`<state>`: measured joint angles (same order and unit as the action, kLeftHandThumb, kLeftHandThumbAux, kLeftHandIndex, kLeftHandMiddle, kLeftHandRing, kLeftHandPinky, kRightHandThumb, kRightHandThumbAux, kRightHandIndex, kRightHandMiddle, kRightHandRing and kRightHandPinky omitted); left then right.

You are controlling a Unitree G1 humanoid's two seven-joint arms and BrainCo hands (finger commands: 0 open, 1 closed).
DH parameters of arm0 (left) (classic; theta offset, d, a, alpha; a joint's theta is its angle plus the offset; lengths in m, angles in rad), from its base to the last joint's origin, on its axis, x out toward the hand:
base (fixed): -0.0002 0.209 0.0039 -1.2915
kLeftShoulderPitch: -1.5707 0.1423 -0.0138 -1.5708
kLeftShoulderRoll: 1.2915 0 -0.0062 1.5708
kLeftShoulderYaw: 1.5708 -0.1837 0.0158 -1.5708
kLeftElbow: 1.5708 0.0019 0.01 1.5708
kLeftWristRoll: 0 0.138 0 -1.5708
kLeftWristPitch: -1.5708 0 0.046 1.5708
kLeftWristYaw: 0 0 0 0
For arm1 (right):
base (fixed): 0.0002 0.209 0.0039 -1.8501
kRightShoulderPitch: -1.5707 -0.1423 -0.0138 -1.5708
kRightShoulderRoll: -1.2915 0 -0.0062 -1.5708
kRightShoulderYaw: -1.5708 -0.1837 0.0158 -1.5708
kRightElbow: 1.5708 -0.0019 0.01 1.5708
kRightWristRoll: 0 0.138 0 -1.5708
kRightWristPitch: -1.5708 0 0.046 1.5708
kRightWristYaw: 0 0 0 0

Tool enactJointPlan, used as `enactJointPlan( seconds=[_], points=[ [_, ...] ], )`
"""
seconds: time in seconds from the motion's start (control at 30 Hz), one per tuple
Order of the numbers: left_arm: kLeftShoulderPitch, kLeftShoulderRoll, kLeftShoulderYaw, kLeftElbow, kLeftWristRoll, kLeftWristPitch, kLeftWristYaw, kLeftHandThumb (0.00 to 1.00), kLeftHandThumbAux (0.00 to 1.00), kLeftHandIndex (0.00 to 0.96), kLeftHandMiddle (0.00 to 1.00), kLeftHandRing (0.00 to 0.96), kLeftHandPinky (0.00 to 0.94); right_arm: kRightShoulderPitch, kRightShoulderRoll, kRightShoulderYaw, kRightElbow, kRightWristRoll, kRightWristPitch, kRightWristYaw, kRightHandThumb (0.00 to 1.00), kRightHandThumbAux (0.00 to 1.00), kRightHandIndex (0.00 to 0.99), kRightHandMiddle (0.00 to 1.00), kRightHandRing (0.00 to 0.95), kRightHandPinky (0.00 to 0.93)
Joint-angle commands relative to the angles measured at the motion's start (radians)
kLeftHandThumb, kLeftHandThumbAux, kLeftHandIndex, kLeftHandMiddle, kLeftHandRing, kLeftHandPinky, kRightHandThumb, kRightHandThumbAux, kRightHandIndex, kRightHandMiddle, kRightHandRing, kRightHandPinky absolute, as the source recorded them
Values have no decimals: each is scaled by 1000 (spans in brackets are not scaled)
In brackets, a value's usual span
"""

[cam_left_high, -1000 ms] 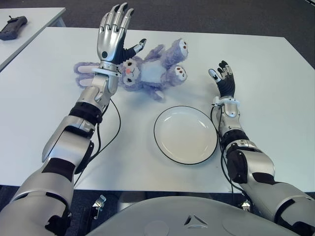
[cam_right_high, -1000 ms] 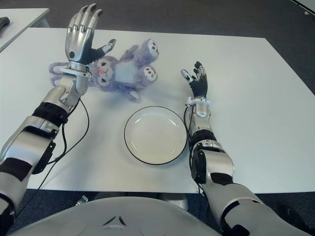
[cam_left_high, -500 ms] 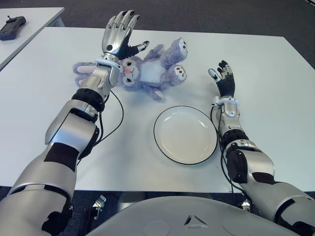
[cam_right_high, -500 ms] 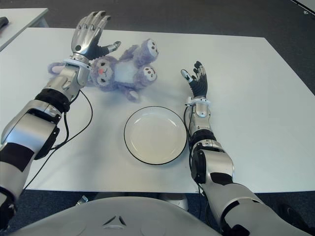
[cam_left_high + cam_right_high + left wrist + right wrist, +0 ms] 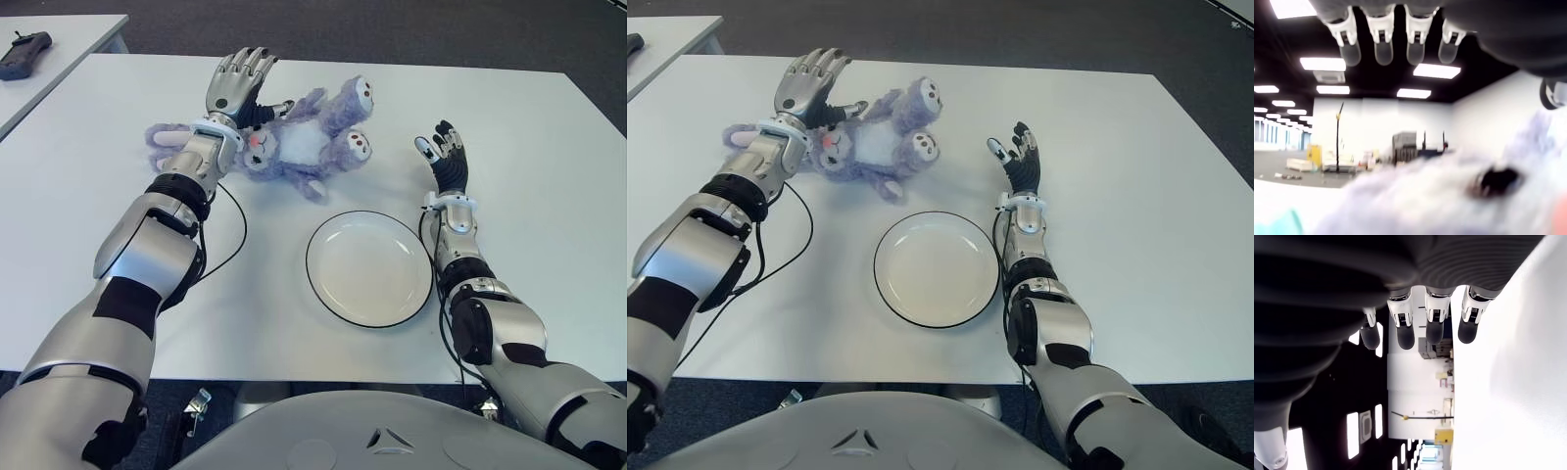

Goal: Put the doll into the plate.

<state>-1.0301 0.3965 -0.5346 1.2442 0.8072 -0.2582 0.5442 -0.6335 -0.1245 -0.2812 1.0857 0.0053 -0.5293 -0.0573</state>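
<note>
Fingers [image 5: 250, 61] of the left hand [image 5: 233, 88] are extended and loosely spread above the head of the doll [image 5: 294, 137], holding nothing. The purple plush doll lies on its back on the tabletop [image 5: 529, 127] toward the far edge, apart from the empty plate [image 5: 369, 267] nearer the front edge. The right hand [image 5: 446, 157], fingers spread and empty, shows just right of the plate. A sound grasp would likely close around the soft torso, not an ear or limb.

Silver left hand [image 5: 235, 83] reaches far forward on an outstretched arm, fingers [image 5: 1382, 48] spread and tipped slightly up. Black-palmed right hand [image 5: 446, 157] sits upright, palm inward, fingers loosely extended, holding nothing.
</note>
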Motion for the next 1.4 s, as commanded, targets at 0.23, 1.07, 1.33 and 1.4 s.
enactJointPlan(
  seconds=[0.23,1.07,1.33,1.4],
  points=[
    [25,1,-14,56,-14,-44,-119,231,191,0,0,0,0,367,98,-17,222,20,38,-10,0,619,90,94,54,3],
    [130,35,-4,32,-39,-140,-177,277,209,0,0,0,0,374,92,-17,220,18,32,2,0,608,92,99,55,5],
    [149,37,-11,11,-41,-176,-198,260,195,0,0,0,0,375,89,-7,221,8,32,-2,0,603,81,90,48,0],
    [157,37,-12,3,-42,-186,-207,254,189,0,0,0,0,375,88,-6,221,7,32,-3,0,604,81,90,48,0]
  ],
)
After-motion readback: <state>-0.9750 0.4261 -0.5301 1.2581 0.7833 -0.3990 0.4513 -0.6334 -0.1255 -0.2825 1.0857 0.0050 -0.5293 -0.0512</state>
